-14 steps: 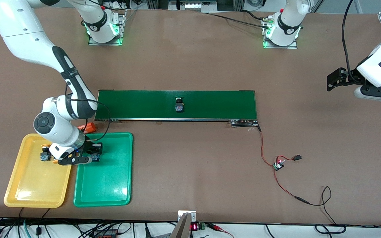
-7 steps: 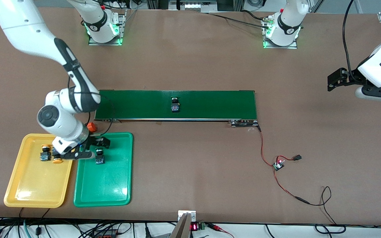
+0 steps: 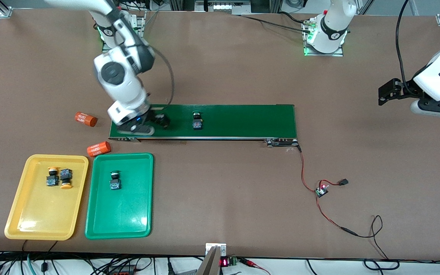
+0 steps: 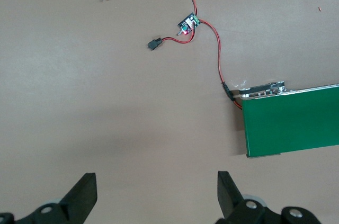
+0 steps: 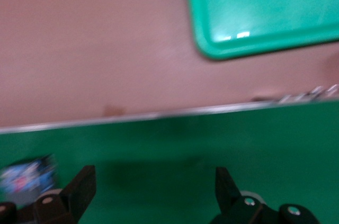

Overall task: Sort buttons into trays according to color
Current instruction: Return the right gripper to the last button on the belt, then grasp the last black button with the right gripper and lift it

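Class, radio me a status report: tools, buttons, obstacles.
Right tool open, empty, over dark-green conveyor belt. Left tool open, waiting. Green-capped black button on belt unsorted. Nothing blocking.

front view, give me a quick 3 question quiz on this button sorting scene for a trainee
1. True or false: the green tray holds two buttons.
2. Multiple choice: what is the right gripper over? A) the yellow tray B) the conveyor belt C) bare table
3. Fill in: the left gripper waits with fingers ____ over the table toward the left arm's end.

Key
1. False: it holds one green button; the other green button is on the belt, and the two yellow buttons lie in the yellow tray.
2. B, with its fingers open.
3. open
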Action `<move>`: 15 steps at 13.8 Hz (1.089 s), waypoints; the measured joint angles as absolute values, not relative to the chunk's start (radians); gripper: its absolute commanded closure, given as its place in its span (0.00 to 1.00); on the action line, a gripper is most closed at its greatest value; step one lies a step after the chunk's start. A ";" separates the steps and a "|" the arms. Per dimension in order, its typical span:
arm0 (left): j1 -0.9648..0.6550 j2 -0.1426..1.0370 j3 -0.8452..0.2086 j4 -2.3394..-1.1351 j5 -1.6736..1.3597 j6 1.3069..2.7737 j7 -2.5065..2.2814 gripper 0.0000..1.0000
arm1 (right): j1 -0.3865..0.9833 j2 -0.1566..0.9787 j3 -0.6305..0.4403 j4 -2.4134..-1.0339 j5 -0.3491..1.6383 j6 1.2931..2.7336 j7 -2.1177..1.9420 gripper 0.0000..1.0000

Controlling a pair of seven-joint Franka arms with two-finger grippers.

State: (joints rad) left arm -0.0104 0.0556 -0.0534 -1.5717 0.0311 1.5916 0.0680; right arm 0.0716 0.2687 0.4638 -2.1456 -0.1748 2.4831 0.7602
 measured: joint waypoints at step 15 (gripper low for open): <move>-0.010 0.056 -0.053 -1.572 0.031 1.591 0.068 0.00 | 0.176 0.340 0.479 -2.121 -0.224 2.505 0.893 0.00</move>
